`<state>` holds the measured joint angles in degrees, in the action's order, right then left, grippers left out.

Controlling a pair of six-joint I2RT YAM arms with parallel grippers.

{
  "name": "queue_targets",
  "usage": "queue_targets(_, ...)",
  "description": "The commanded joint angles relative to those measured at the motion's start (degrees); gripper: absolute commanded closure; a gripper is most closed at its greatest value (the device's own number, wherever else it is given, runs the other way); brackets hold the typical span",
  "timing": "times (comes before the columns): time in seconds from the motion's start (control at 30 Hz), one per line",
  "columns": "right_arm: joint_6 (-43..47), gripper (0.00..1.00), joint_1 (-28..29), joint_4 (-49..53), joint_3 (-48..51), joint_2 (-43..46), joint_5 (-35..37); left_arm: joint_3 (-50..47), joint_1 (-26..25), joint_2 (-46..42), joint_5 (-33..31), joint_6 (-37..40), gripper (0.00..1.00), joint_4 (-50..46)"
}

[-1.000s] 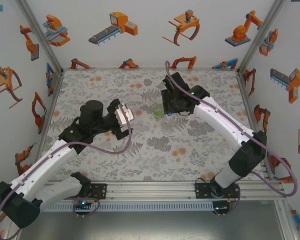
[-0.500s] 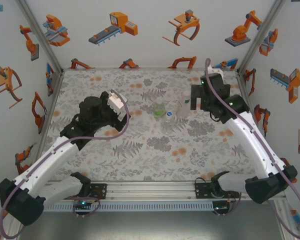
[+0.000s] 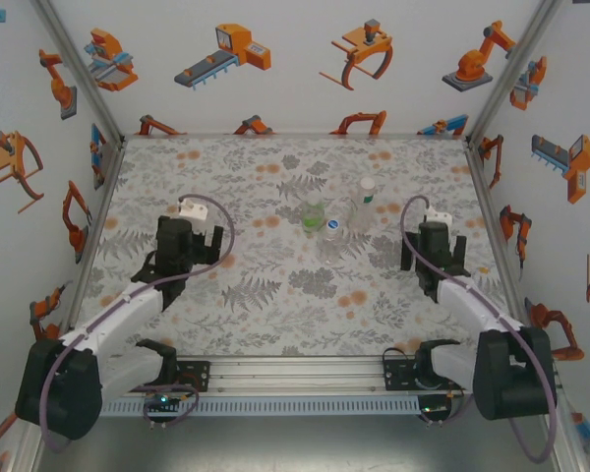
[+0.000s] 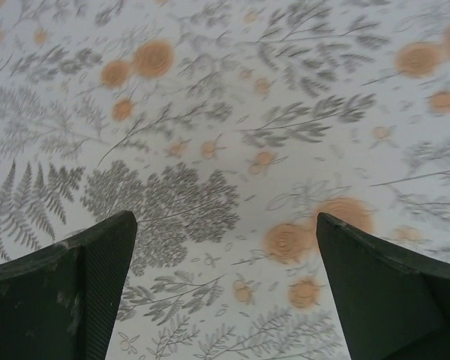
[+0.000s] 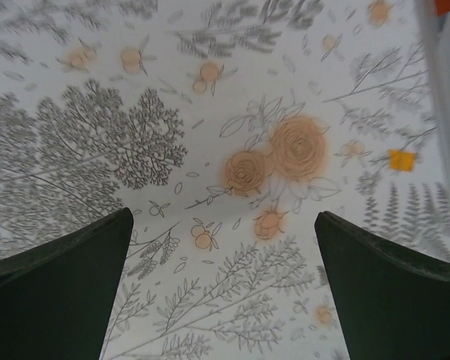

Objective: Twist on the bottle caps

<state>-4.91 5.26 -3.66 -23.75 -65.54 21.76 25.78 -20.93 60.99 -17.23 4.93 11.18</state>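
Note:
Three small bottles stand upright together at the middle back of the table. The green-tinted bottle (image 3: 314,214) is on the left. A short clear bottle (image 3: 331,239) beside it carries a blue cap (image 3: 332,226). The taller clear bottle (image 3: 362,214) on the right carries a white cap (image 3: 368,184). My left gripper (image 3: 182,251) (image 4: 225,219) hangs open over bare cloth well to the left of the bottles. My right gripper (image 3: 435,254) (image 5: 223,216) hangs open over bare cloth to their right. Nothing lies between either pair of fingers.
A floral cloth (image 3: 275,295) covers the table. White walls with orange robot stickers and metal frame posts (image 3: 492,88) enclose it at the back and sides. Both arms reach out over the table from the front rail (image 3: 295,374).
Both arms have drawn back from the bottles toward their bases, the left leftward and the right rightward. The right gripper has opened, and the bottles now stand free.

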Motion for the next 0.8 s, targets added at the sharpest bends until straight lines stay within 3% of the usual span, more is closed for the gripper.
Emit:
queue_targets(0.0,2.9,0.01,-1.84,-28.88,4.47,-4.56,-3.99,-3.23,4.92,2.42,-1.31,1.2,0.03,15.47)
queue_targets(0.2,2.87,0.01,-4.18,-42.14,4.34,-12.95,-11.85,-7.09,13.93,11.56,10.75,-1.18,0.03,33.24)
queue_targets(0.27,3.3,0.01,-4.46,-47.27,4.88,-17.52,-14.07,-4.97,15.5,13.84,11.16,-3.06,0.03,30.26)
queue_targets(0.37,4.18,0.01,-4.55,-56.83,7.15,-22.9,-16.25,-6.48,17.96,18.11,15.06,-4.58,0.03,36.56)
queue_targets(0.47,3.2,0.01,-4.5,-54.26,6.0,-22.72,-13.73,-8.93,19.16,23.26,18.69,-4.61,0.03,44.99)
queue_targets(0.53,2.08,0.06,-4.53,-51.53,4.51,-22.71,-10.78,-8.79,19.26,27.49,20.45,-4.04,0.03,49.06)
queue_targets(0.57,1.33,0.06,-4.55,-50.33,4.02,-22.68,-9.06,-8.03,19.26,28.44,20.94,-3.96,0.03,49.15)
queue_targets(0.63,0.58,0.01,-4.55,-49.76,3.72,-22.59,-7.23,-3.31,19.61,26.37,20.79,-4.24,0.03,36.17)
queue_targets(0.77,0.42,0.01,-4.55,-48.86,3.18,-22.7,-6.68,-2.33,20.76,27.08,19.04,-6.22,0.03,35.96)
